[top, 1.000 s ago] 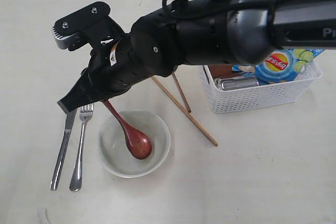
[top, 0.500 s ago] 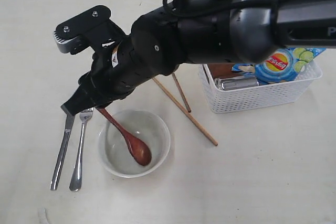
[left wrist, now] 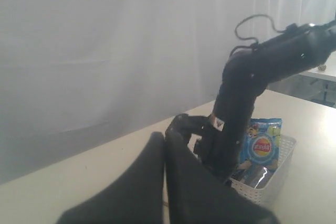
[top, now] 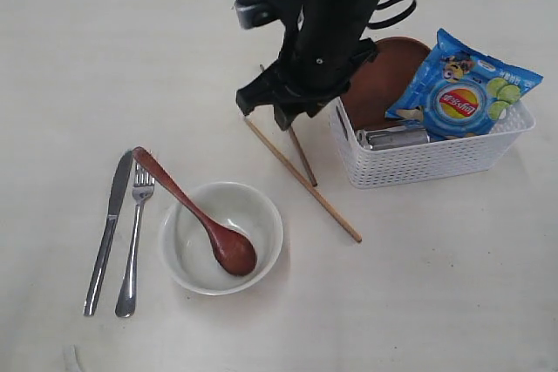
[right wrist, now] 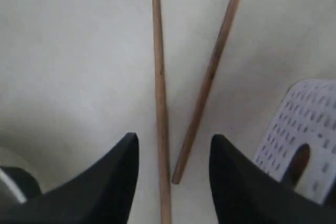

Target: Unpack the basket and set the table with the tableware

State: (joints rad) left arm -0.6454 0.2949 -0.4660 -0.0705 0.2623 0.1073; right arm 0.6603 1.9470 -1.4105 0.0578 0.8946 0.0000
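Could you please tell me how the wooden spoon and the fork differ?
The spoon is dark red-brown wood; the fork is shiny steel. The spoon leans in the bowl, handle over its rim; the fork lies flat on the table. Both are out of the basket.

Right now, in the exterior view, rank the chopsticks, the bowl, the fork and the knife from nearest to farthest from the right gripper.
1. Chopsticks: running out from just under the open right gripper.
2. Bowl: toward the lower left of the view.
3. Fork and knife: side by side at the far left, too close to call.
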